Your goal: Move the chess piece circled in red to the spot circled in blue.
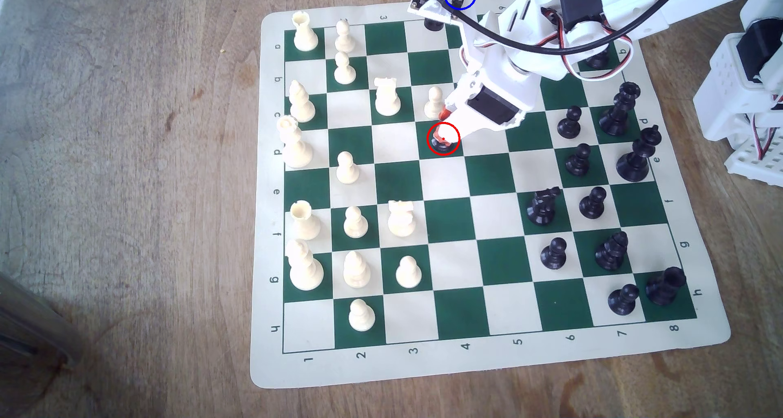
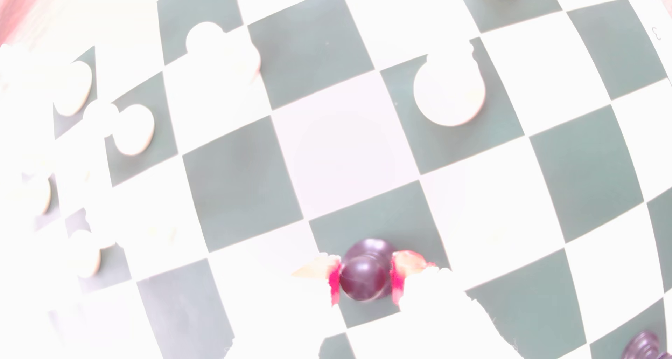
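In the exterior view the fingers (image 1: 450, 131) hide most of the black pawn (image 1: 442, 145); the wrist view is overexposed.

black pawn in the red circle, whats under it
The black pawn stands on a green square, between the pincer tips. Its base covers the square's middle.
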You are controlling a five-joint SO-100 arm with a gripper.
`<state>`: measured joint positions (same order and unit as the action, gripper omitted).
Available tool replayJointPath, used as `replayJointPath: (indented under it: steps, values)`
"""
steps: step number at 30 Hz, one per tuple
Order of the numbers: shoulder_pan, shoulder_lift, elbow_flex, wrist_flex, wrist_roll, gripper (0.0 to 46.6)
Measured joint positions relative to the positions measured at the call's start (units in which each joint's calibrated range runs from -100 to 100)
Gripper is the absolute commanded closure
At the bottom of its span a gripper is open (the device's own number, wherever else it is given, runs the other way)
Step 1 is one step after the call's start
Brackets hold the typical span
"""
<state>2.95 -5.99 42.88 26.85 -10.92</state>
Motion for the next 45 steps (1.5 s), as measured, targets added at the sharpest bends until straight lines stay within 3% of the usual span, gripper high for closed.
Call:
replayJointPath:
  steps: [1,12,20,24,27,32,33,38,45]
  values:
    - [0.0,0.1,0.0,-0.2,0.0,46.4]
    - [0.0,0.8,-0.1,-0.5,0.0,46.4]
    - [-0.8,-3.6,-6.7,11.5,-3.0,46.4]
    - [-1.2,-6.3,-11.2,15.9,-3.4,46.4]
    - [1.0,-6.9,-14.0,19.0,-2.3,46.4]
    - [8.9,-7.0,-15.9,22.4,1.8,46.4]
    - [12.8,-7.0,-15.9,22.2,3.9,46.4]
    - [22.6,-7.1,-13.7,14.3,6.8,46.4]
    - [26.4,-1.8,-12.4,5.9,7.8,46.4]
